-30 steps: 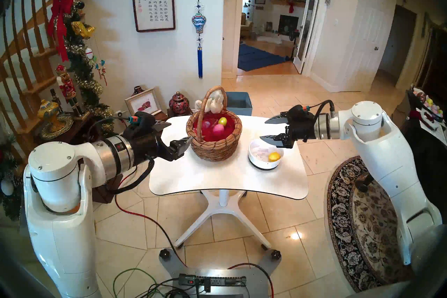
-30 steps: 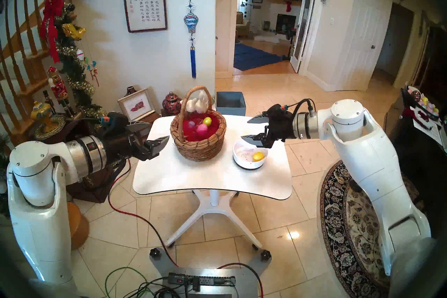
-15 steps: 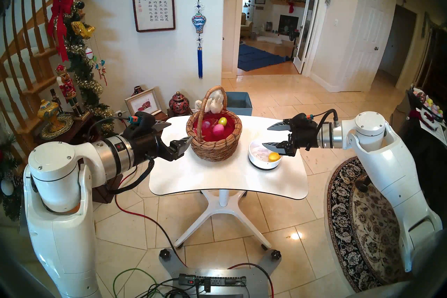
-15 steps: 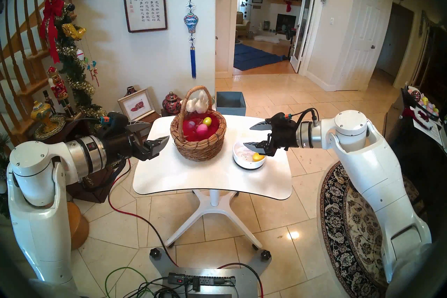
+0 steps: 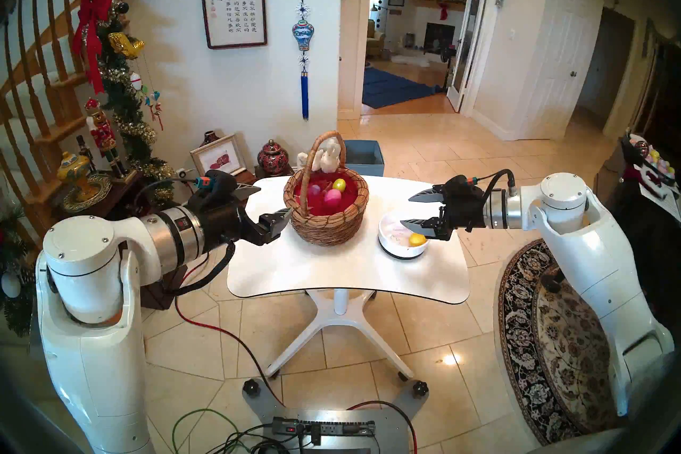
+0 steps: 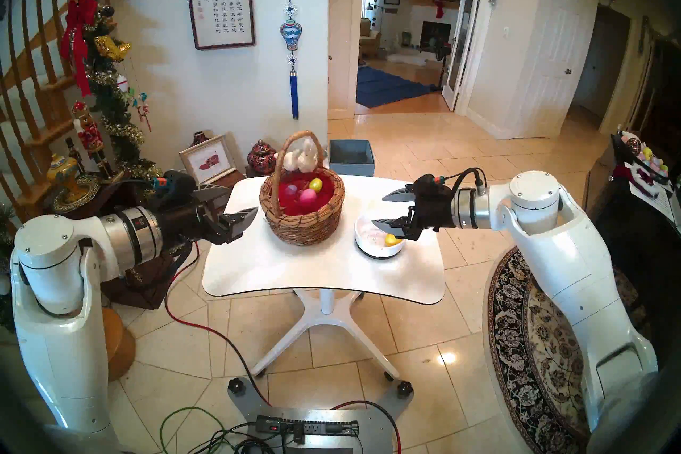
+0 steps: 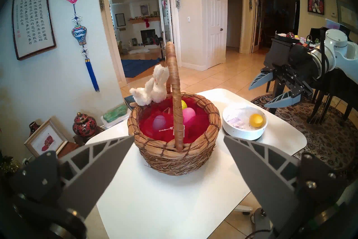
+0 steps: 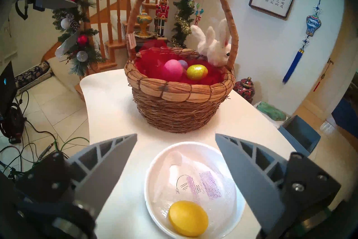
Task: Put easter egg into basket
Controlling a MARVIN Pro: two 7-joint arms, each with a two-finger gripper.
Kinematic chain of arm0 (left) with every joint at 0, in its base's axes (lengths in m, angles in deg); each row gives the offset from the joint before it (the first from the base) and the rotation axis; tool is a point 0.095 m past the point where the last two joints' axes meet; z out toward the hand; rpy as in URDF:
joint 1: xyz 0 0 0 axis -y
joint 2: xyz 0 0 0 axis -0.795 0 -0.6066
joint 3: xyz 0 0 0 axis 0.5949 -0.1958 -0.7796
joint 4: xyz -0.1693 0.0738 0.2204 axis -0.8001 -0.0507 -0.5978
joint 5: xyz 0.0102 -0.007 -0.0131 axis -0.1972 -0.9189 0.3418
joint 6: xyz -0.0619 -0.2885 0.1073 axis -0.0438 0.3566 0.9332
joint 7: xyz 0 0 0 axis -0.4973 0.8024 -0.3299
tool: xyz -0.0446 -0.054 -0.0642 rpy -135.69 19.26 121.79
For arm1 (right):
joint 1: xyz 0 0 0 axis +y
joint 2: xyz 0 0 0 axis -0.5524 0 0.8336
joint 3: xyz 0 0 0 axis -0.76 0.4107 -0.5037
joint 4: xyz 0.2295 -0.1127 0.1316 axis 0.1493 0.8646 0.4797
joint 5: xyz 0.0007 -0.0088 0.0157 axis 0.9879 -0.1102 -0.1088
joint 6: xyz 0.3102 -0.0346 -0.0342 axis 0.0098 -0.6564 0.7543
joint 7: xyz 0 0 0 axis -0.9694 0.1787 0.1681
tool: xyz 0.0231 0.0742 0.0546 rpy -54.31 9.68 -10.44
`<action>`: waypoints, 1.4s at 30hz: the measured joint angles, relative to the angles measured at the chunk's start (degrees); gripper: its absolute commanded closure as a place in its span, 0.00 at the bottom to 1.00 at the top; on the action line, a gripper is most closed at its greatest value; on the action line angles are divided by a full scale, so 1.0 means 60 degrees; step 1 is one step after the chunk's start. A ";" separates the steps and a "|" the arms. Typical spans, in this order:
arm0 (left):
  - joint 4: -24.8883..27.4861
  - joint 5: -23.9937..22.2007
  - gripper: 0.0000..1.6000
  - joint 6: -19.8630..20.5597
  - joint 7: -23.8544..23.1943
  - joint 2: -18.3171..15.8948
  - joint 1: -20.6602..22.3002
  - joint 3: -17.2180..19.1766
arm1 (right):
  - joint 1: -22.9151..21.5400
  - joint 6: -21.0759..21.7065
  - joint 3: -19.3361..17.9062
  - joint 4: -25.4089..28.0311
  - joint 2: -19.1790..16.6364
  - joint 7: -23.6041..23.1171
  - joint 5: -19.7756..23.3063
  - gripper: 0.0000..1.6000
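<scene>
Egg (image 8: 188,218), yellow, lies in the white bowl (image 8: 155,159) on the desk (image 8: 108,108), just below the right hand (image 5: 404,210). That hand has dropped closer since a second ago, fingers wide apart, empty: grasp pending. Basket (image 5: 326,221) stands beyond, beside the idle, open left hand (image 5: 274,202).

Left arm reaches in level from the table's (image 5: 346,280) left side, its hand (image 5: 271,201) just off that edge, fingers spread wide with nothing between them. Across on the right, the other arm stretches in over the table's right edge, wrist tipped slightly downward. That right hand (image 5: 407,210) hangs above the table top, one finger farther back and one nearer the front, well parted, gripping nothing. The wrist views confirm it: both hands gape, fingers clear of any contact.
</scene>
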 measured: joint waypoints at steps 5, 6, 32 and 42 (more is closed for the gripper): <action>0.0000 0.0000 0.00 0.0000 0.0000 0.0000 0.0000 0.0000 | 0.0000 0.0224 0.0008 0.0057 -0.0001 0.0068 0.0006 0.08; 0.0000 0.0000 0.00 0.0000 0.0000 0.0000 0.0000 0.0000 | 0.0000 0.0257 0.0008 0.0066 -0.0001 0.0083 0.0007 0.08; 0.0000 0.0000 0.00 0.0000 0.0000 0.0000 0.0000 0.0000 | -0.0146 0.1886 0.0304 0.0373 0.0151 0.0890 -0.0040 0.06; 0.0000 0.0000 0.00 0.0000 0.0000 0.0000 0.0000 0.0001 | -0.0642 0.2435 0.1051 -0.0063 0.0404 0.1159 -0.0532 0.07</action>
